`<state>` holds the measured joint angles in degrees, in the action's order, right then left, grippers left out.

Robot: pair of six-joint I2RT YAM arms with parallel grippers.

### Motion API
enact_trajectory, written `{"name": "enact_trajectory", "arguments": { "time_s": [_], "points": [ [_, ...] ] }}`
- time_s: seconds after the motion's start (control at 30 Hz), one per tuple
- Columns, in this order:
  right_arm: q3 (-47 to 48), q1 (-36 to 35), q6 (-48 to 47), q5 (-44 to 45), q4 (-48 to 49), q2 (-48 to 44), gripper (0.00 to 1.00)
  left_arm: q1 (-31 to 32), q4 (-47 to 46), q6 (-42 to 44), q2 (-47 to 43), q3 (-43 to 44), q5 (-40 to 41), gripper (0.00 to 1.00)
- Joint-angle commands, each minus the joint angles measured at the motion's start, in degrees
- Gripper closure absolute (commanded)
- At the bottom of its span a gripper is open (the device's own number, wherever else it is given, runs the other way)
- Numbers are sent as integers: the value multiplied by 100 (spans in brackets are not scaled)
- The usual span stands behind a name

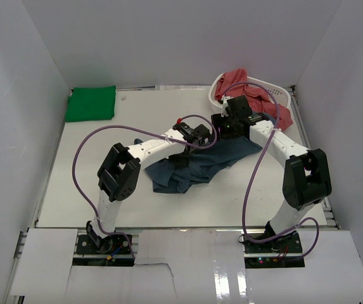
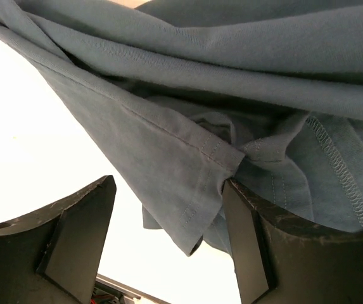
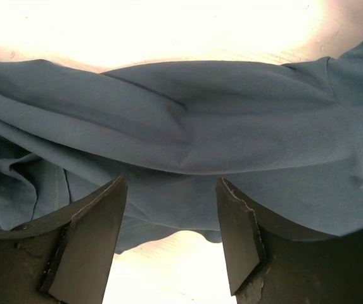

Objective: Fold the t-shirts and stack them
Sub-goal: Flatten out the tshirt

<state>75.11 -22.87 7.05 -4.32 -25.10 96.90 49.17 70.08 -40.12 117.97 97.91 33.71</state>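
Note:
A slate blue t-shirt (image 1: 197, 166) lies crumpled at the middle of the white table (image 1: 80, 190). My left gripper (image 1: 204, 135) hovers over its left part with jaws open. In the left wrist view a stitched hem corner (image 2: 200, 190) hangs between the open fingers of the left gripper (image 2: 168, 185), against the right finger (image 2: 251, 247). My right gripper (image 1: 225, 125) stands just beyond, at the shirt's far right part. In its wrist view the right gripper (image 3: 171, 185) is open, and folds of the blue shirt (image 3: 187, 145) lie across the gap. Neither gripper pinches the cloth.
A bright green t-shirt (image 1: 90, 103) lies folded at the back left corner. Salmon red t-shirts (image 1: 241, 85) spill from a white perforated basket (image 1: 277, 94) at the back right, close behind the right gripper. White walls enclose the table.

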Motion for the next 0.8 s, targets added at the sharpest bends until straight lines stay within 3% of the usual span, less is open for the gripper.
{"name": "enact_trajectory", "arguments": {
  "time_s": [0.0,0.53,0.67,0.77],
  "points": [
    [-23,28,-2,-61,190,4,36,49,-21,4,59,237,223,21],
    [-23,20,-2,-96,190,22,36,207,-47,109,410,589,188,22],
    [-23,20,-2,-96,181,30,36,207,-56,162,533,694,223,32],
    [-14,11,-2,-96,181,22,36,216,-48,145,595,712,302,34]
  ]
}}
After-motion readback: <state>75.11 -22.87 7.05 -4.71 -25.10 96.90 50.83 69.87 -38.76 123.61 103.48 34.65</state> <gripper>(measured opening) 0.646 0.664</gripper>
